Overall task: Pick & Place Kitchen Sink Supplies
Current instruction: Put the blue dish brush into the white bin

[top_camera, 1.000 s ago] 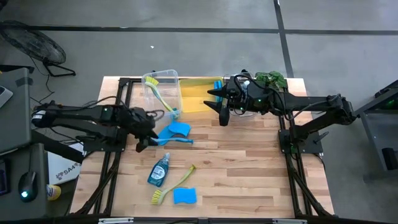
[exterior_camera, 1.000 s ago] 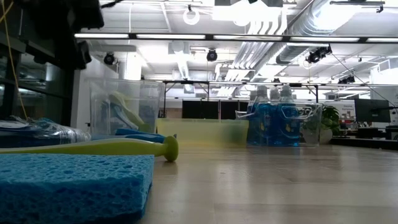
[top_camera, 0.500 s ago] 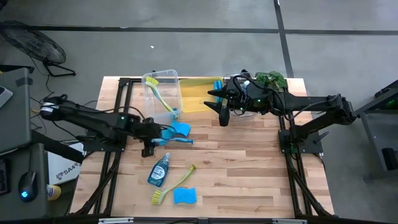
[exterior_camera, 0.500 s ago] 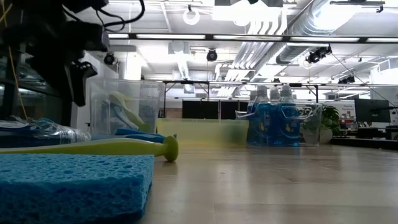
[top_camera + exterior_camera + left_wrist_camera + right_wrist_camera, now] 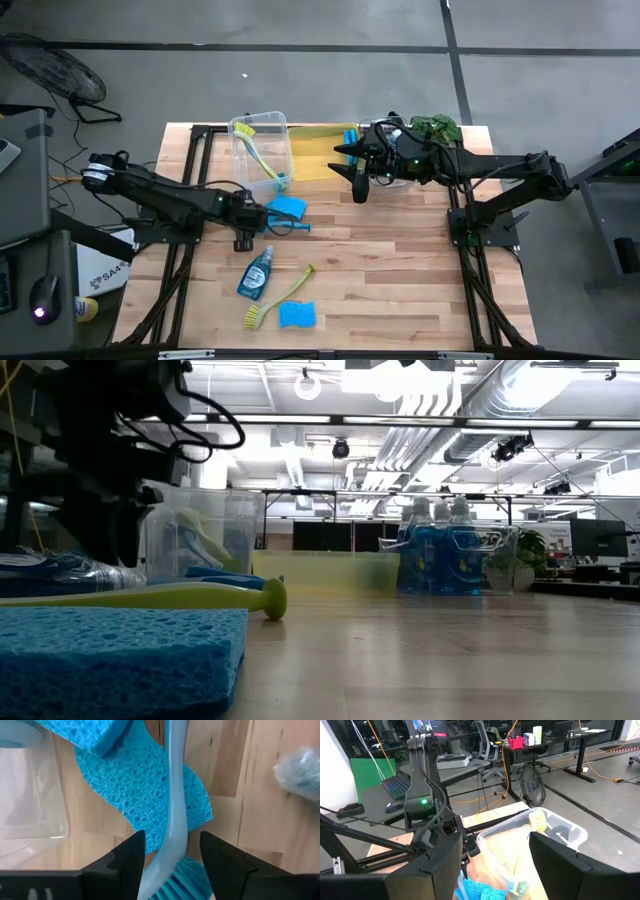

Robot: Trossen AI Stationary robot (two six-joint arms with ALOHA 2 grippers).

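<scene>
Blue brush (image 5: 172,820) on a sponge (image 5: 145,795) sits between the left gripper's (image 5: 170,847) open, empty jaws, seen only up close. From above, the right gripper (image 5: 358,183), also open and empty, hangs near the yellow bin (image 5: 318,160), while a soap bottle (image 5: 254,273) lies on the table (image 5: 400,270).

Floor: grey concrete (image 5: 330,90), crossed by dark seam lines.
Table: pale wood planks (image 5: 390,270) on a black metal frame.
Ceiling: white ducts and pipes (image 5: 450,390), with long strip lights (image 5: 270,418).
Furniture: an office chair (image 5: 485,745), a floor fan (image 5: 532,790), and desks (image 5: 560,737) farther back.
Cables: orange cords (image 5: 485,795) trail across the floor.
</scene>
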